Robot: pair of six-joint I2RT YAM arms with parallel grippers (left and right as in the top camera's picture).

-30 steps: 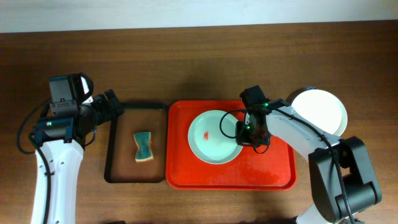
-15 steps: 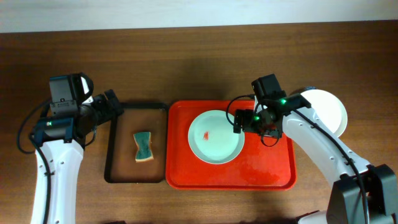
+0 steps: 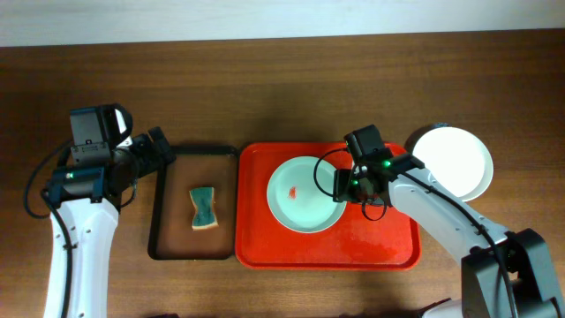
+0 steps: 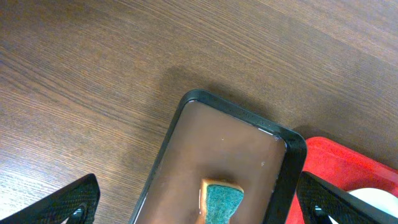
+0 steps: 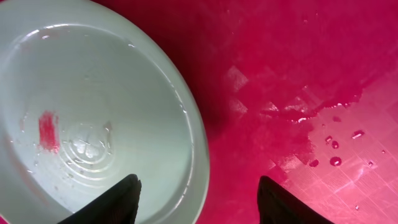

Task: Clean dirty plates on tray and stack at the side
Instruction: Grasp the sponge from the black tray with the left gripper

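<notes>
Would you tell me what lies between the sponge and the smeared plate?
Overhead: the brown tray's black rim, then a bare strip of the red tray.

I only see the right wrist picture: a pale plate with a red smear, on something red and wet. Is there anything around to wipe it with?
Observer: Yes, a green sponge lies in a brown tray left of the red tray.
Operator: Is a claw holding it?
Observer: No, the left claw hangs open near that brown tray's far left corner.
Operator: Any more plates?
Observer: A white plate sits on the table, right of the red tray.
</notes>
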